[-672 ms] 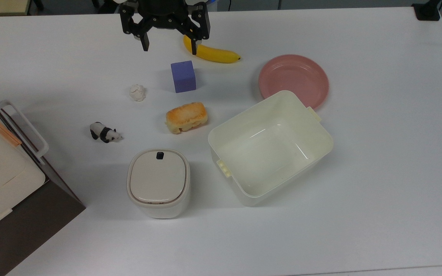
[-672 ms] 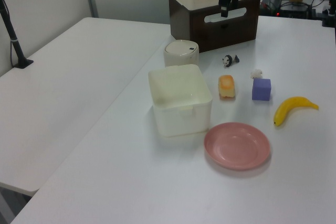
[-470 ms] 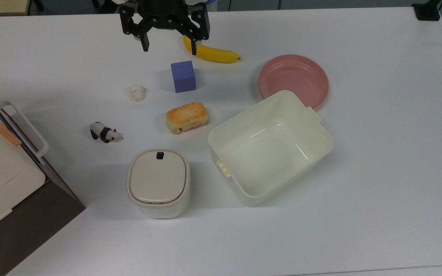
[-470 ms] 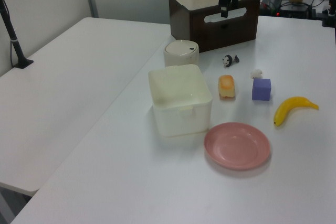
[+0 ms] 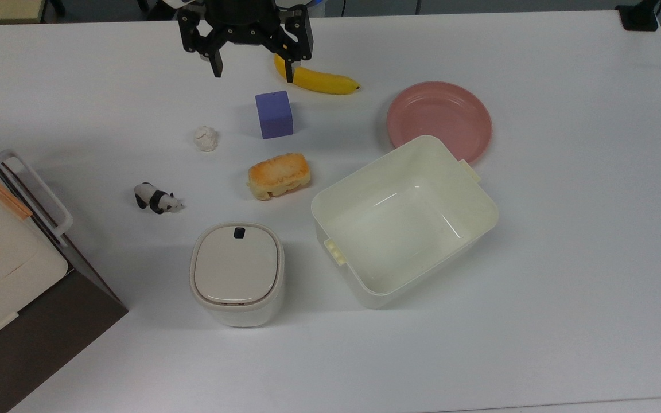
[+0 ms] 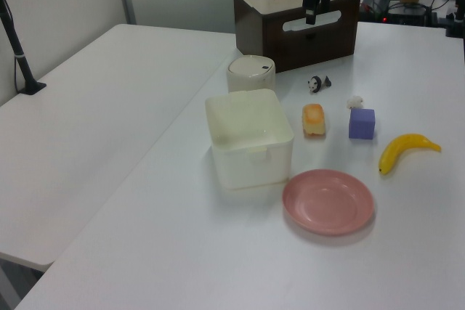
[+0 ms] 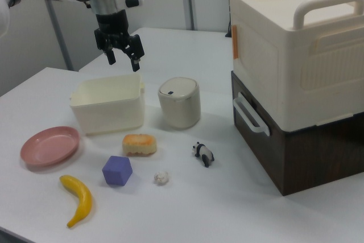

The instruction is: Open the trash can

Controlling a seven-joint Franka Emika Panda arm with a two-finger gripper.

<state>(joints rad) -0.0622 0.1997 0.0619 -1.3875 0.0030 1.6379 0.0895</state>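
Note:
The trash can (image 5: 237, 272) is a small cream-white rounded bin standing on the white table, its beige lid shut flat. A small black button (image 5: 239, 232) sits at the lid's edge. It also appears in the left view (image 6: 251, 72) and in the right view (image 7: 179, 102). My gripper (image 5: 253, 71) hangs open and empty high above the table near the top view's upper edge, far from the bin. In the right view the gripper (image 7: 124, 61) hovers above the tub's far side, and in the left view the gripper (image 6: 311, 14) appears in front of the brown cabinet.
Between gripper and bin lie a banana (image 5: 316, 79), a purple block (image 5: 274, 114), a white crumpled lump (image 5: 205, 138), a bread piece (image 5: 279, 174) and a toy panda (image 5: 156, 198). A lidless cream tub (image 5: 405, 221) and a pink plate (image 5: 439, 117) are to the top view's right. A cream box on a brown cabinet (image 5: 3, 264) stands at the top view's left.
The gripper has not moved, still open. Nothing on the table has moved.

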